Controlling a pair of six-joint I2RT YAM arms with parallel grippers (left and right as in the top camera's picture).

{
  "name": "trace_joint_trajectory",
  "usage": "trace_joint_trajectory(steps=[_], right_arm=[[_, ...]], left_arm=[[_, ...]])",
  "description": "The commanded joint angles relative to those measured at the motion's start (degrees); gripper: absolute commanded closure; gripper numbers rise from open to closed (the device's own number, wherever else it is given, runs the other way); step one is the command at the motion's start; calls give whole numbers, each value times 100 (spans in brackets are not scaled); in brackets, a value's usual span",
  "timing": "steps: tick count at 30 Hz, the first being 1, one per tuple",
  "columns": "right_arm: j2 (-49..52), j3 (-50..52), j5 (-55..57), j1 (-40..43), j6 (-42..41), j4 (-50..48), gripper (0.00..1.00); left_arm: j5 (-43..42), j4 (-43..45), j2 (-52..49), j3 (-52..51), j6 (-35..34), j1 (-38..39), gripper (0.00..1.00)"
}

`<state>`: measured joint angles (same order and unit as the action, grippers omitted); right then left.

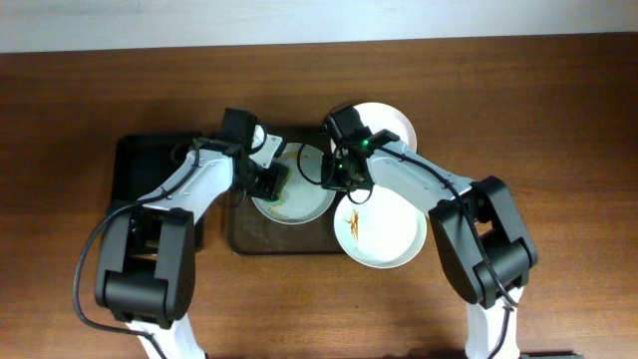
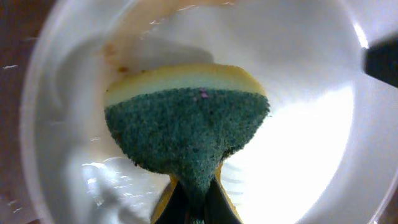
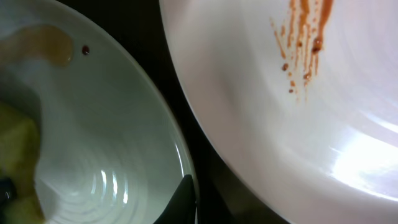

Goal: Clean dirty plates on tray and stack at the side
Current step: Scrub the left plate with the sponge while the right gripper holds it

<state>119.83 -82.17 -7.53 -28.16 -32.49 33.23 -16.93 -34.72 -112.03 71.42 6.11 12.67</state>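
On the tray: your left gripper point(image 1: 271, 183) is pinching a sponge point(image 2: 186, 124) between its jaws and holding it, green side up, over the middle plate point(image 1: 304, 204), which is sitting inside the tray point(image 1: 249, 241). You cannot tell whether the sponge is touching the plate.
Right gripper: your right gripper point(image 1: 337, 172) is gripping that plate's right rim. Only one dark finger point(image 3: 182, 198) is showing at the rim, but the jaws are shut.
Edges: the middle plate's right rim is lying just beside the streaked plate point(image 1: 384, 237), with a thin dark gap between them. The streaked plate is hanging over the tray's right edge onto the table point(image 1: 558, 100).
Dirt: a brown smear is showing near the middle plate's rim, and red streaks are running across the streaked plate.
Room: you are working in a crowded centre, with both wrists close together. Bare wood is lying open to the right and in front. A black container point(image 1: 135, 189) is sitting just beside the tray's left edge.
Count: you are seeing three plates, including a far plate point(image 1: 397, 120) behind the right arm, plus one sponge, one tray and one container.
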Motion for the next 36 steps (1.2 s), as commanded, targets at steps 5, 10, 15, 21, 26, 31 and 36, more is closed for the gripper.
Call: trace_joint_trajectory(steps=[5,10,15,21,26,31,36], right_arm=[[-42,63,72,-44,50,39,96],[-42,63,72,-44,50,42,96],[-42,63,72,-44,50,39,96],[-42,63,68,-44,50,44,96],[-42,63,70,-44,50,44,96],[-42,63,72,-44,50,42,96],[-42,63,72,-44,50,42,96]], left_arm=[[44,481,-260,651,105,20,99],[48,546,-719,651,79,31,99],[350,-623,-831,662,-50,28,99],[22,-2234,-828,1364,-826,-337,99],[-575,-1335,-861,2116,-356,-310,99],[-629,-1370,-1237,2114,468,251,99],[-511,-1351,-1617,2114,446,332,99]])
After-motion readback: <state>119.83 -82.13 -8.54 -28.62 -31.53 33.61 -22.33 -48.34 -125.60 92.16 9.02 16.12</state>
